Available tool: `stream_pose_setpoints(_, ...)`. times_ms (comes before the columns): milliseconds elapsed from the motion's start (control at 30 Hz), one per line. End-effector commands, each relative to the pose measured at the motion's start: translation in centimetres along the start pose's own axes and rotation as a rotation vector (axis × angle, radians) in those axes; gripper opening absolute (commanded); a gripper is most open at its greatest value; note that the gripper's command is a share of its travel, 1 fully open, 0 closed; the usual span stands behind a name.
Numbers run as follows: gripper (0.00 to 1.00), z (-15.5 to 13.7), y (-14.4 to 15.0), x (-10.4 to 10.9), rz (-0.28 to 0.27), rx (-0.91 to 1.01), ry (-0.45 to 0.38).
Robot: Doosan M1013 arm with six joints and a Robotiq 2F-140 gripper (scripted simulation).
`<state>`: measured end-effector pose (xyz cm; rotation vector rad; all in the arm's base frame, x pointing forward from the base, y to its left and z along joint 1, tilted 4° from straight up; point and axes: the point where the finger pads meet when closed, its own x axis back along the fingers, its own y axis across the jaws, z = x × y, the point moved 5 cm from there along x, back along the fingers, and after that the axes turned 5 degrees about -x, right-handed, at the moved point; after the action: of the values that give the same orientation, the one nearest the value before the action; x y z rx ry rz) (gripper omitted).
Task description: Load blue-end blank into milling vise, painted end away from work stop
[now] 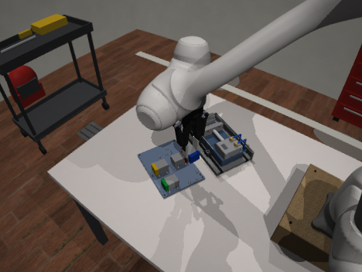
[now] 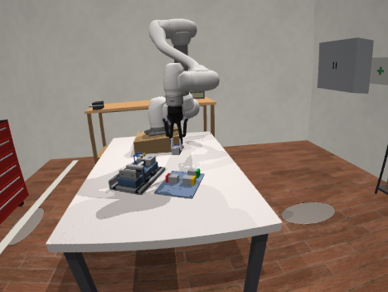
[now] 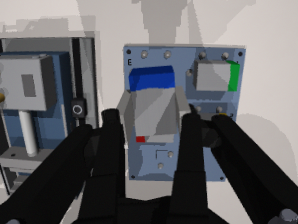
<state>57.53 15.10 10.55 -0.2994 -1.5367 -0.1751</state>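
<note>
The gripper (image 1: pixel 191 150) (image 2: pixel 177 147) (image 3: pixel 155 112) is shut on the blank with the blue end (image 1: pixel 194 156) (image 2: pixel 176 150) (image 3: pixel 155 102), gripping its grey long sides. The blank hangs above the infeed plate (image 1: pixel 191 174) (image 2: pixel 169 192) (image 3: pixel 145 172), roughly level, blue end at the top of the wrist view, its long side about parallel to the plate's side edges there. The vise lies beside the plate: fixed jaw (image 1: pixel 213 127) (image 2: pixel 128 173) (image 3: pixel 14 157), hosed jaw (image 1: pixel 228 148) (image 2: pixel 148 160) (image 3: pixel 22 82), and the rod (image 1: pixel 218 135) (image 2: pixel 136 165) (image 3: pixel 28 132) between them. The wrist view cuts the vise off.
The red-ended blank (image 1: pixel 178 159) (image 2: pixel 173 178) (image 3: pixel 140 139), yellow-ended blank (image 1: pixel 161 167) (image 2: pixel 188 180) and green-ended blank (image 1: pixel 172 182) (image 2: pixel 192 172) (image 3: pixel 212 76) lie on the infeed plate. Blue hoses (image 1: pixel 240 138) rise from the hosed jaw. A wooden block (image 1: pixel 305 193) (image 2: pixel 151 145) carries the arm's base.
</note>
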Motion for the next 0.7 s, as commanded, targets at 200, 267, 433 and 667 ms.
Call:
stream_pose_setpoints(200, 0.00, 0.00, -0.01, 0.01, -0.002, 0.135, 0.001)
stream_pose_setpoints(267, 0.00, -0.01, -0.01, 0.01, -0.002, 0.166, 0.001)
stream_pose_setpoints(433, 0.00, -0.01, -0.01, 0.01, -0.003, 0.212, 0.001)
stream_pose_setpoints(667, 0.00, -0.01, -0.01, 0.01, -0.003, 0.295, 0.001)
